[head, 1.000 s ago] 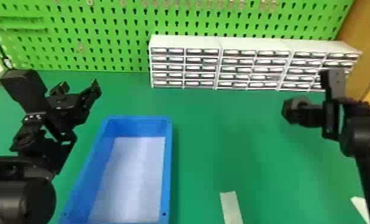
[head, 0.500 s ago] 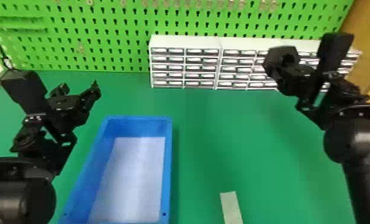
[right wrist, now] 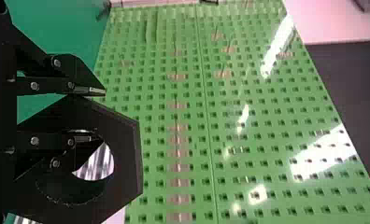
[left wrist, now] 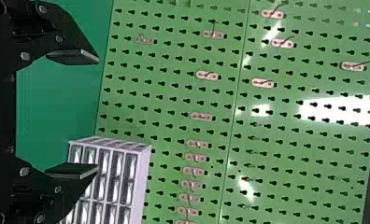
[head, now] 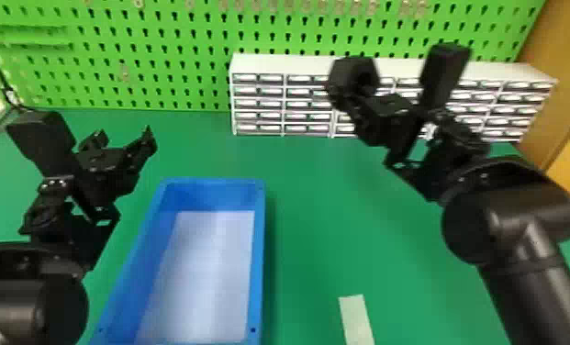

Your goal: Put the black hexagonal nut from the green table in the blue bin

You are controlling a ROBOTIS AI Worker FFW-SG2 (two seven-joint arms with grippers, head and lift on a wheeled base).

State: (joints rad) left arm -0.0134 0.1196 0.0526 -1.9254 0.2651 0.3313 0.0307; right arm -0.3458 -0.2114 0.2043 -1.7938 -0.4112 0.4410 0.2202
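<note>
Green worktop [head: 315, 220] bears a blue plastic bin [head: 259, 257] at left. Left end effector [left wrist: 97, 113], beside it, stands parted and unladen. Right end effector [right wrist: 103, 115] grips the wall of the black hexagonal nut [right wrist: 126, 154], raised to the bin's right. Step judged: transfer. Next move requires carrying left over the bin, lowering, releasing.

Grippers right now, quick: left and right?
Left gripper: open, nothing between its fingers.
Right gripper: closed on the nut, one finger outside its wall, the other in its hole.
</note>
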